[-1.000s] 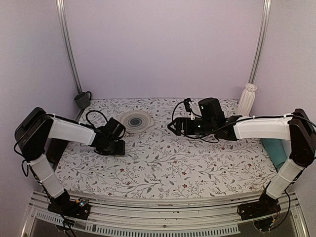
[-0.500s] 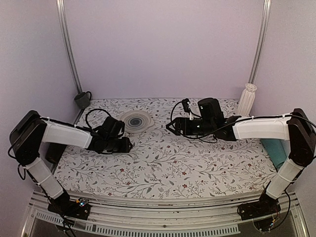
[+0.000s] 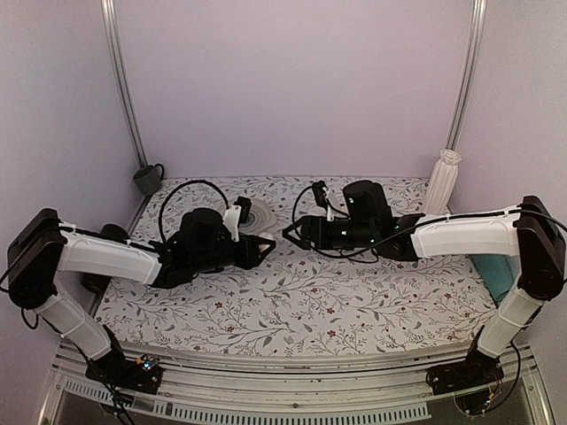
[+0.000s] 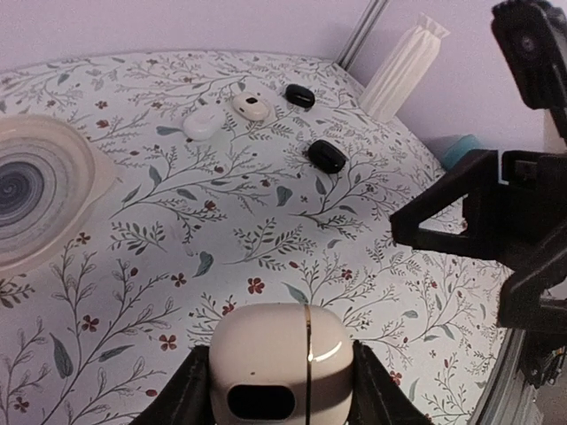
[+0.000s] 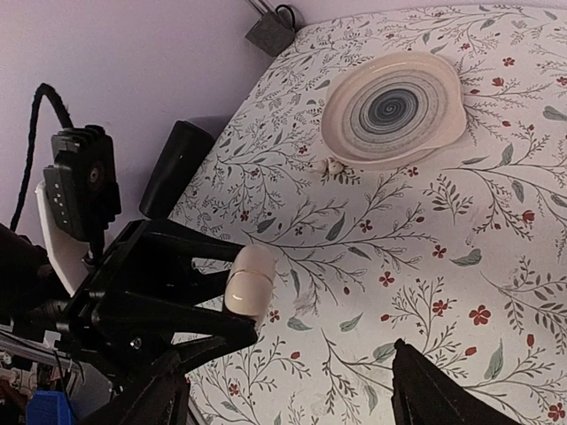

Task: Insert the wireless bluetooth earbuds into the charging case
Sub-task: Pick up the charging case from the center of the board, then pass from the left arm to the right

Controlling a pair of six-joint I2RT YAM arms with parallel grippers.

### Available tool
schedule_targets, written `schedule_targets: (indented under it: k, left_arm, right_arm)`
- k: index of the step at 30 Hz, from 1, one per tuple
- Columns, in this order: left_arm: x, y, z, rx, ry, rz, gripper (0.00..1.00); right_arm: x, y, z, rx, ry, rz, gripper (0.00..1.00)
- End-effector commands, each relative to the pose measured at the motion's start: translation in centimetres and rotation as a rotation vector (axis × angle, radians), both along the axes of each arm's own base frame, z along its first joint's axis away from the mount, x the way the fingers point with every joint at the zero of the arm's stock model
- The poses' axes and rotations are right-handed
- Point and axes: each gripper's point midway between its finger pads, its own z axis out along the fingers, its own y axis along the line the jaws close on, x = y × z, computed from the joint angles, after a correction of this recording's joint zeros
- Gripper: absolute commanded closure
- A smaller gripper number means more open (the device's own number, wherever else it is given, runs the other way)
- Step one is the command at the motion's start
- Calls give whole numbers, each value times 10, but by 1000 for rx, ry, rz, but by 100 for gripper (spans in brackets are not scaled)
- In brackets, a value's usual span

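The left arm (image 3: 106,257) is stretched low from the left side of the table toward its middle, with the forearm almost level, and the left gripper (image 3: 266,249) is pointed to the right. Its fingers are clamped on the two sides of the charging case (image 4: 279,359), which is closed and held clear of the floral tablecloth (image 4: 266,230) near the middle of the table. The right arm (image 3: 461,232) is reached in from the right, likewise nearly level, so that the right gripper (image 3: 289,235) is faced toward the left one, the tips near each other but apart. Its jaws are spread wide, with nothing between them. The wireless bluetooth earbuds (image 4: 202,124) (image 4: 251,106) are seen lying side by side on the cloth, right at the edge of the swirl-patterned plate. A swirl-patterned plate (image 5: 350,93) is set just behind the left gripper
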Motion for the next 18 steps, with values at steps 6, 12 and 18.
schedule_targets:
  k: [6, 12, 18]
  left_arm:
    - [-22, -22, 53, -42, -243, -102, 71]
    - [-27, -28, 54, -28, -253, -130, 71]
    - [-28, -32, 58, -27, -260, -142, 71]
  right_arm:
    - [-1, 16, 24, 88, 16, -5, 28]
    - [-4, 24, 27, 103, 27, 22, 32]
    - [-14, 37, 22, 102, 44, 74, 39]
